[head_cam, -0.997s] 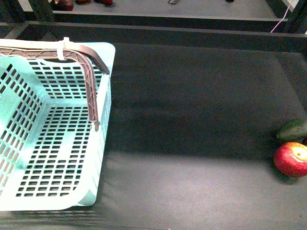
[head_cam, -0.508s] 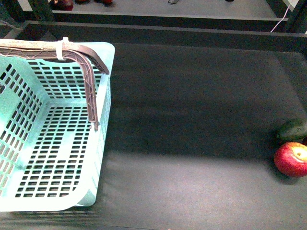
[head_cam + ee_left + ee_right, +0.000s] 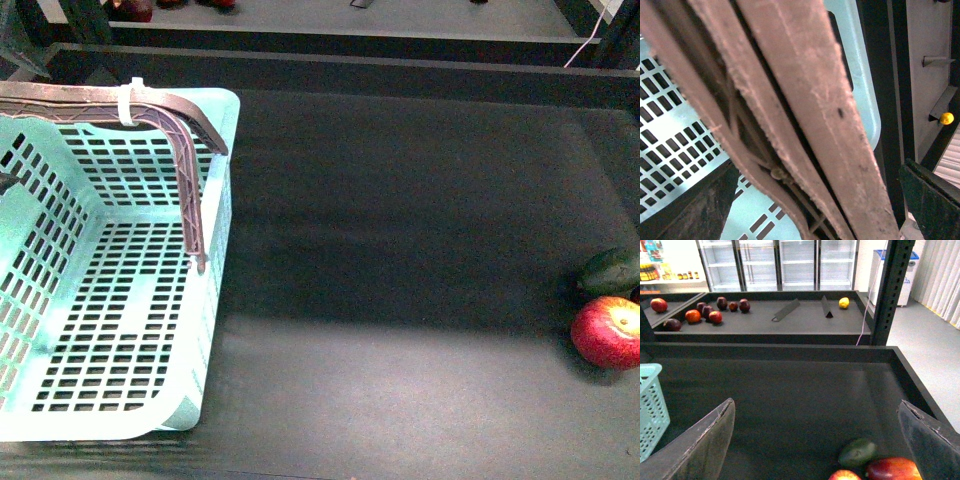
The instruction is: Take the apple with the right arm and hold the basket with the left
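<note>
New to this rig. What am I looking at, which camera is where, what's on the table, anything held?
A robot with two arms, each ending in a gripper. The front view looks out from its body: turquoise basket at left, apple and dark green fruit at right, on a dark table. The other two cameras ride on the wrists. The left gripper is open with the basket's brown handles between its fingers. The right gripper is open above the table, holding nothing.

Left pincer (image 3: 812,212) and right pincer (image 3: 815,440), jaws wide apart on both.
</note>
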Tool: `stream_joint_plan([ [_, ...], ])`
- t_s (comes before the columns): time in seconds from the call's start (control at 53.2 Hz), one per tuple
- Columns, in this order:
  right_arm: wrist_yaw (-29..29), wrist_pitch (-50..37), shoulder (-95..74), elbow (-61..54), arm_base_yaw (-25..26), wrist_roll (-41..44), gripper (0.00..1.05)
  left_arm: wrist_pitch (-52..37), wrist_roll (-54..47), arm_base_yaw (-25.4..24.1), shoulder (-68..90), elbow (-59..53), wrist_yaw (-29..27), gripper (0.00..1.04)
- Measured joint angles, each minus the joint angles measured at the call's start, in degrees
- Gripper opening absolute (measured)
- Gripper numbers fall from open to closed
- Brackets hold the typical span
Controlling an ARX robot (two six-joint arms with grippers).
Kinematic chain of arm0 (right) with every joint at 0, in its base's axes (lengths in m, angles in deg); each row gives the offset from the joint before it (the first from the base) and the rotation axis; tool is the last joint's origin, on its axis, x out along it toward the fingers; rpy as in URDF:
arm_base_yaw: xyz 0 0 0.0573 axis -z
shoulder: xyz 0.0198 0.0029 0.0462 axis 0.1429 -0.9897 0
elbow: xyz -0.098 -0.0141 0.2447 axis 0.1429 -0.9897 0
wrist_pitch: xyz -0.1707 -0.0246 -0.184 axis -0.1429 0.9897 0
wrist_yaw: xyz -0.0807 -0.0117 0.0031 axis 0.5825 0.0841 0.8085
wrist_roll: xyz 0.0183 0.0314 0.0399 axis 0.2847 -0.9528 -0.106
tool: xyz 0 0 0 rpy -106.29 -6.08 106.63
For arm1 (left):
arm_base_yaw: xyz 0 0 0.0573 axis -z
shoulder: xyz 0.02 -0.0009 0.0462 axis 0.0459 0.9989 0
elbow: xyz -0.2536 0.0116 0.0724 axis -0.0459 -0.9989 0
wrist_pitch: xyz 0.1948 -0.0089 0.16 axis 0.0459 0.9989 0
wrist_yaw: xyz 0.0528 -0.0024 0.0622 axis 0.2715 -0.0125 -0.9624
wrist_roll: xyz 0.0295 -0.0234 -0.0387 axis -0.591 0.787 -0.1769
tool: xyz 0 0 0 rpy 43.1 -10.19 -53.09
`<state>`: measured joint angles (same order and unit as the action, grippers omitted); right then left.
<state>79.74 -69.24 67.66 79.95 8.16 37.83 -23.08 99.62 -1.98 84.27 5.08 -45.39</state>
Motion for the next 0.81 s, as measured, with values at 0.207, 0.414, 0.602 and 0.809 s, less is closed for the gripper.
stream_joint_plan([
  [0.207, 0.0, 0.0, 0.0, 0.0, 0.0, 0.0, 0.96, -0.2, 0.2, 0.0, 0.2, 0.1, -0.8, 0.98],
  [0.414, 0.0, 0.0, 0.0, 0.0, 0.0, 0.0, 0.96, 0.9, 0.3, 0.0, 0.9, 1.1, -1.9, 0.61],
  [0.602, 0.0, 0.0, 0.0, 0.0, 0.0, 0.0, 0.96, 2.0, 1.4, 0.4, 0.9, 2.6, -2.1, 0.33],
  [0.809, 0.0, 0.0, 0.0, 0.0, 0.0, 0.0, 0.96, 2.8, 2.7, 0.4, 0.0, 2.7, -1.6, 0.19],
])
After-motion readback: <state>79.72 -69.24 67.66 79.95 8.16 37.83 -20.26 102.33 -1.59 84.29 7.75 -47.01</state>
